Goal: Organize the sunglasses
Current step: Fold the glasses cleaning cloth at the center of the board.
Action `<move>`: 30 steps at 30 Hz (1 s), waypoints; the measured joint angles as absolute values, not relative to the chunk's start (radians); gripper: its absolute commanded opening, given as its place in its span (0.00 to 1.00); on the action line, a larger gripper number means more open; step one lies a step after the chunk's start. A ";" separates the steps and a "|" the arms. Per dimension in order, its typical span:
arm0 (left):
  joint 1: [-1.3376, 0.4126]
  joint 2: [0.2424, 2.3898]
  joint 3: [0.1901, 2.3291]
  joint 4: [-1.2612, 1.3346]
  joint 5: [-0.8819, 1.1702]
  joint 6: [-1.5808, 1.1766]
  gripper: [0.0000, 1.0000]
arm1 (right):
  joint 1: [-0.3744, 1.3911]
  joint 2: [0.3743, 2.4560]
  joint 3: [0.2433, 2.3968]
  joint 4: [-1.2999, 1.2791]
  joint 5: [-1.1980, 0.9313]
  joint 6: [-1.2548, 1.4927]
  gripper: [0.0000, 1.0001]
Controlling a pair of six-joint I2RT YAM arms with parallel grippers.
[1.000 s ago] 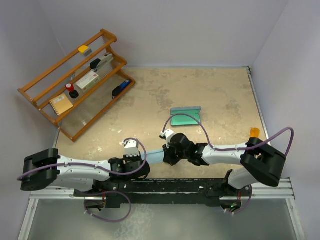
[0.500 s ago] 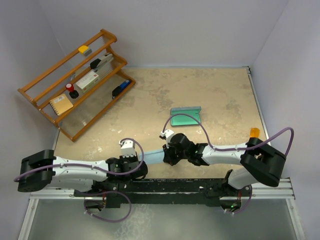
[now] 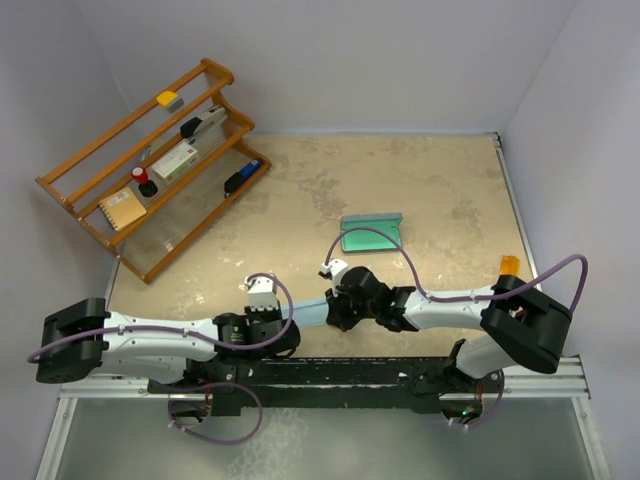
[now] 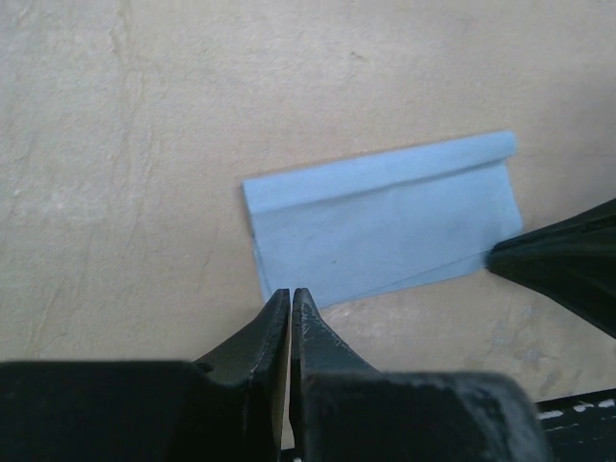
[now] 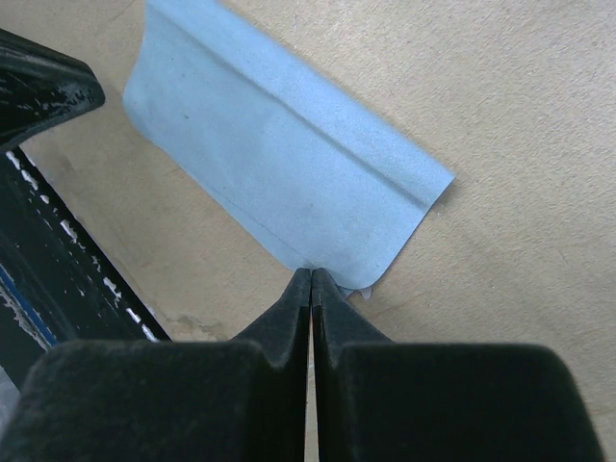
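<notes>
Light blue and thin, the cloth [image 4: 380,217] lies flat on the tan table [image 3: 440,180], close to the arms' bases. One long side is folded over. Both arms reach in low, one at each end. The left gripper [image 4: 291,294] and right gripper [image 5: 311,276] are squeezed tight together, tips at the cloth's edges.

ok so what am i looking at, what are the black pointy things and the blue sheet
Two robot arms are bolted to a beige table. The wide picture looks down from above; the two close-ups come from cameras on each wrist. The black points are the left gripper and right gripper, both shut, tips at opposite ends of a folded light blue cloth; whether they pinch it is unclear. Also there: an open green case and a wooden rack of small items.
</notes>
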State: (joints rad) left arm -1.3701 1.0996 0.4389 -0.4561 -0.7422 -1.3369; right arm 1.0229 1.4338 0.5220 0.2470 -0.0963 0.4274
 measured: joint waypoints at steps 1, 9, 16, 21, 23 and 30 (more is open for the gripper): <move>-1.370 1.107 0.447 -0.441 -0.743 -1.323 0.00 | 1.023 1.434 0.522 0.247 -0.096 0.427 0.00; -1.370 1.206 0.463 -0.285 -0.740 -1.253 0.00 | 1.023 1.433 0.521 0.249 -0.096 0.427 0.00; -1.370 1.262 0.463 -0.226 -0.734 -1.237 0.00 | 1.023 1.433 0.521 0.249 -0.096 0.427 0.00; -1.376 1.269 0.463 -0.250 -0.732 -1.246 0.00 | 1.023 1.433 0.521 0.249 -0.096 0.427 0.00; -1.380 1.269 0.464 -0.273 -0.732 -1.250 0.00 | 1.023 1.433 0.521 0.249 -0.096 0.427 0.00; -1.384 1.268 0.466 -0.310 -0.735 -1.284 0.00 | 1.023 1.433 0.521 0.249 -0.096 0.427 0.00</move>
State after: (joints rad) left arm -1.3842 1.2678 0.4656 -0.3099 -0.7345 -1.2839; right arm 1.0229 1.4334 0.5205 0.2489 -0.0959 0.4267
